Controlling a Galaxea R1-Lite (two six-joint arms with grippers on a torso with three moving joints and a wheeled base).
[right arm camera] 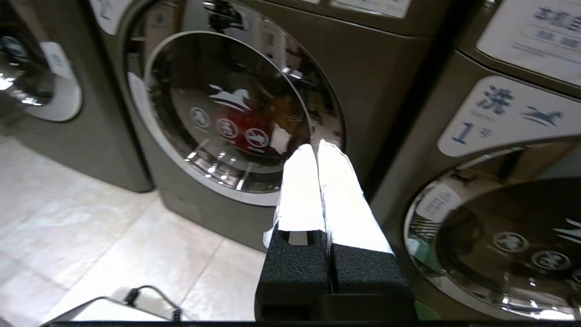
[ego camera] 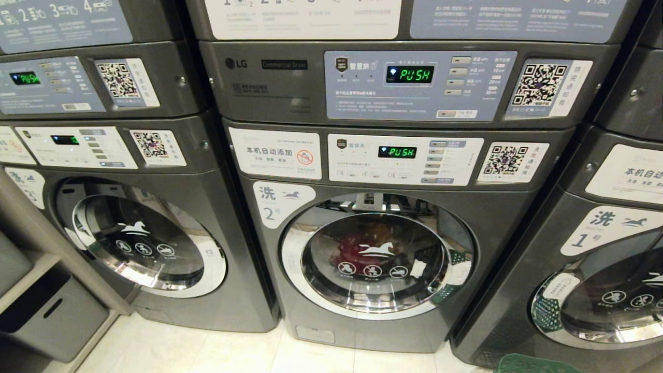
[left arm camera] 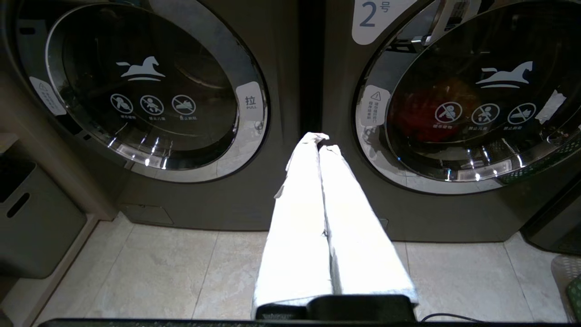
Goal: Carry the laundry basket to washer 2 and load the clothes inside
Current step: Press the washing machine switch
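Observation:
Washer 2 [ego camera: 383,259] stands straight ahead, dark grey, its chrome-rimmed round door shut and a blue 2 on its white label. Red and orange-yellow shapes, perhaps the clothes [ego camera: 357,254], show in the door glass; I cannot tell whether they lie inside or are mirrored. Only a green perforated edge of the laundry basket [ego camera: 528,364] shows, on the floor at the lower right. Neither gripper is in the head view. My left gripper [left arm camera: 320,141] is shut and empty, pointing at the gap left of washer 2 [left arm camera: 345,68]. My right gripper [right arm camera: 316,147] is shut and empty, near the right rim of washer 2's door [right arm camera: 227,113].
Washer 1 [ego camera: 595,238] stands close on the right, and an alike machine [ego camera: 140,238] on the left. Dryers are stacked above. A grey bin with a slot handle [ego camera: 52,316] sits on a low shelf at far left. Pale floor tiles [left arm camera: 150,268] lie before the machines.

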